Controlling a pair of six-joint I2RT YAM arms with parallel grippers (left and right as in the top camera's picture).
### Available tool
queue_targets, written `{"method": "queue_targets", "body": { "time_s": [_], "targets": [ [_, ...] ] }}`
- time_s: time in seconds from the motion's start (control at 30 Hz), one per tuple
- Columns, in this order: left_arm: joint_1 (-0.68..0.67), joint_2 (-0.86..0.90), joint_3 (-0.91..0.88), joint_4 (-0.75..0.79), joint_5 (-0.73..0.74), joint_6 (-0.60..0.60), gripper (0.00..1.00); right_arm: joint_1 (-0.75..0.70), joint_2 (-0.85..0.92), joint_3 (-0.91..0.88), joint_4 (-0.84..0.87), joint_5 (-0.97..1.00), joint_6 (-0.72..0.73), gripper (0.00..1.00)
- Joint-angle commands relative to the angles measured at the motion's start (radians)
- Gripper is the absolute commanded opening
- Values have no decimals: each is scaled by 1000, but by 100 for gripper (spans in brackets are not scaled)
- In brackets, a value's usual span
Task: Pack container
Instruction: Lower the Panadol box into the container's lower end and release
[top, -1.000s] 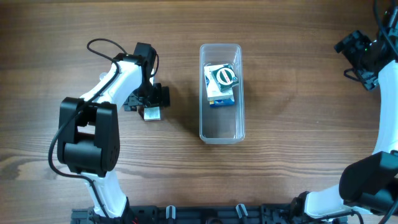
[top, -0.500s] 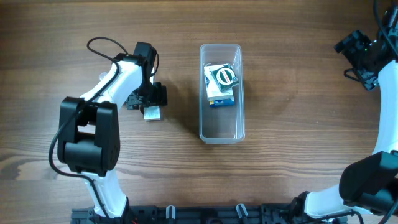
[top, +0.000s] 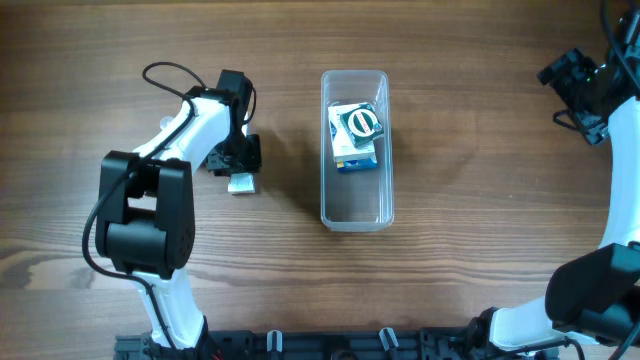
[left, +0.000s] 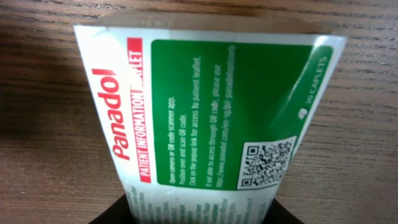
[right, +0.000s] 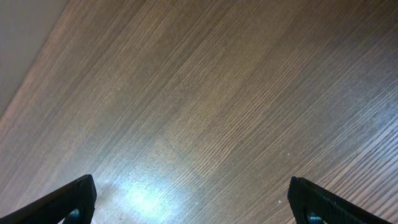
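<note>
The container (top: 357, 200) is a clear, long, narrow bin with rounded corners, lying lengthwise at the middle of the table (top: 470, 200), a brown, fine-grained wooden top. In the container's far half sits a blue-and-white box (top: 352, 152) with a green-and-white square item (top: 360, 122) on top. Left of the container the left gripper (top: 240, 172) clamps a green-and-white Panadol box (left: 205, 118) over the wood, while far to the container's right the right gripper (right: 193, 202) hangs spread wide, with a grey strip (right: 18, 31) showing past the table's edge.
</note>
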Motion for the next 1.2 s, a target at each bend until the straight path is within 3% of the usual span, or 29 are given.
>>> {"method": "queue_targets", "body": {
  "time_s": [0.0,0.3,0.47,0.6,0.8,1.17],
  "targets": [
    [1,-2,9,-13,13,5,43,2,14,-5,1,17,14,100],
    [-33,-161,188,-233,95,-1,42,2,14,-5,8,17,14,99],
    [-167,-274,269,-320,153,-125,44,2,14,-5,8,17,14,100],
    [-359,-333,270,-291,158,-301,45,2,14,-5,8,17,14,100],
    [-540,-296,270,-156,131,-465,49,2,14,-5,8,17,14,100],
    [-603,-118,270,-100,127,-550,47,2,14,-5,8,17,14,100]
  ]
}}
